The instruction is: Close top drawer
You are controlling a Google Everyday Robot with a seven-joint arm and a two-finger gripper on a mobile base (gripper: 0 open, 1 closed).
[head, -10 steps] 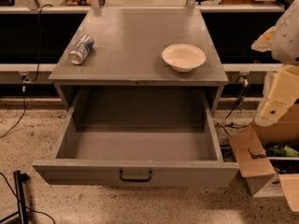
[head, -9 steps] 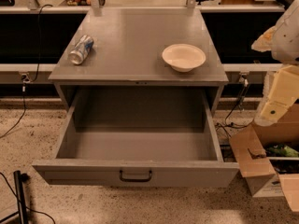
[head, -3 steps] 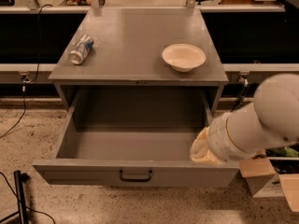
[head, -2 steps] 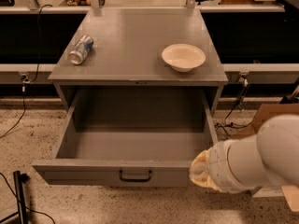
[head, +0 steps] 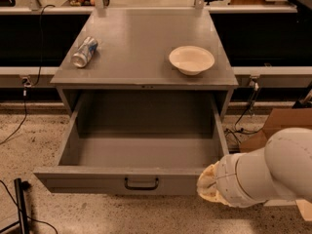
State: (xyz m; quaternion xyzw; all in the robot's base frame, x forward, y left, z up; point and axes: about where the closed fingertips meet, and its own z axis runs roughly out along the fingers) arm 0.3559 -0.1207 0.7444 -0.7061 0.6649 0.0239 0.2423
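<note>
Swung in from the right, the gripper [head: 208, 184] sits at the top drawer's [head: 87, 183] front right corner, its grasp state hidden. Pulled out of the cabinet [head: 141, 48], the drawer fronts the camera, long axis left-right.

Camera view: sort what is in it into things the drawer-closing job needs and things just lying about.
Job: wide grey metal top drawer, standing open; its dark bar handle; gripper, by the drawer front's right end.
Lying about: silver-blue can on its side; white round bowl; brown cardboard box on the floor.
</note>
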